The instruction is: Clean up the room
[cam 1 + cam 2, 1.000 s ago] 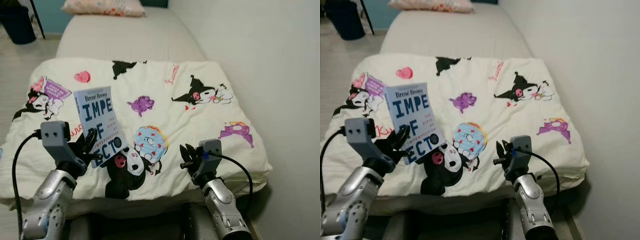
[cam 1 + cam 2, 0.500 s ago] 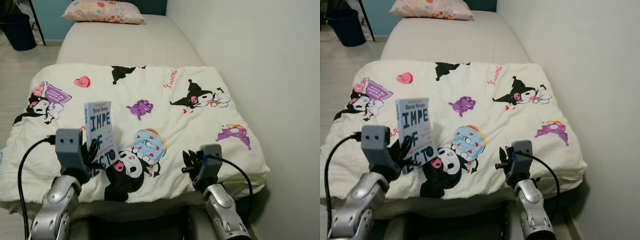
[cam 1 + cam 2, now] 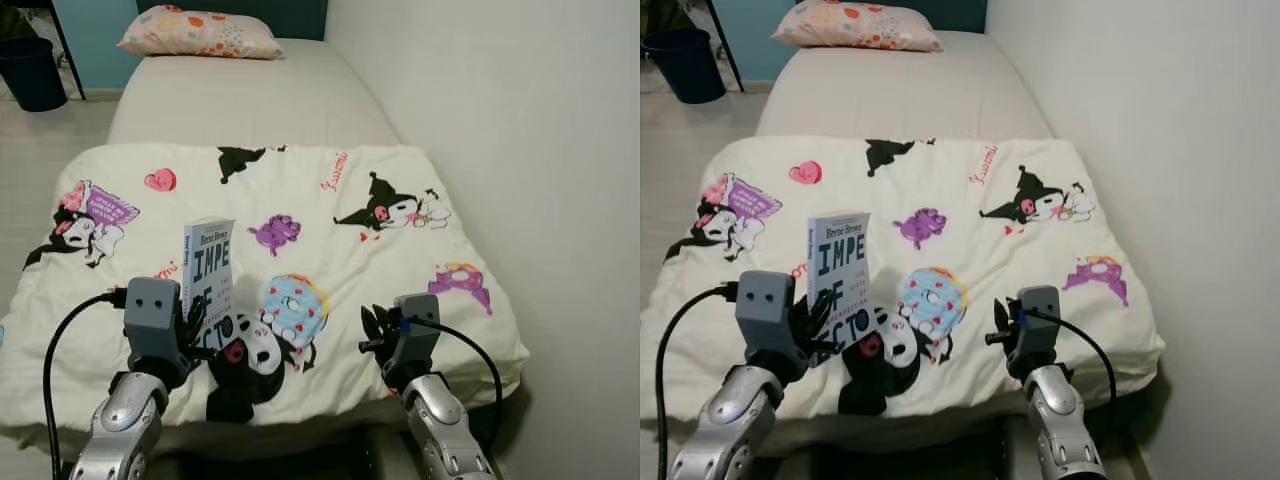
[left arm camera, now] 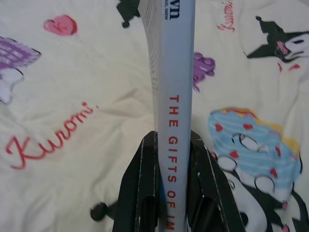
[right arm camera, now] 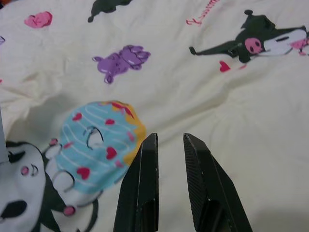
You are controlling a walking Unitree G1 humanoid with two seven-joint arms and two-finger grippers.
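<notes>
A pale blue book (image 3: 208, 278) with dark cover lettering stands upright above the cartoon-print blanket (image 3: 330, 215) at the near end of the bed. My left gripper (image 3: 196, 322) is shut on its lower part. In the left wrist view the black fingers (image 4: 145, 183) clamp the spine (image 4: 175, 72) from both sides. My right gripper (image 3: 369, 330) hovers low over the blanket's near right part. In the right wrist view this gripper (image 5: 170, 139) is open by a narrow gap, with nothing between the fingers.
The bed runs away from me along a white wall (image 3: 500, 120) on the right. A patterned pillow (image 3: 198, 35) lies at its far end. A dark bin (image 3: 30, 72) stands on the light floor at the far left. The blanket's near edge (image 3: 300, 415) hangs just before my arms.
The left gripper has turned the book from tilted and cover-on to upright and more edge-on. The camera has risen or pulled back a little. The right gripper has barely moved.
</notes>
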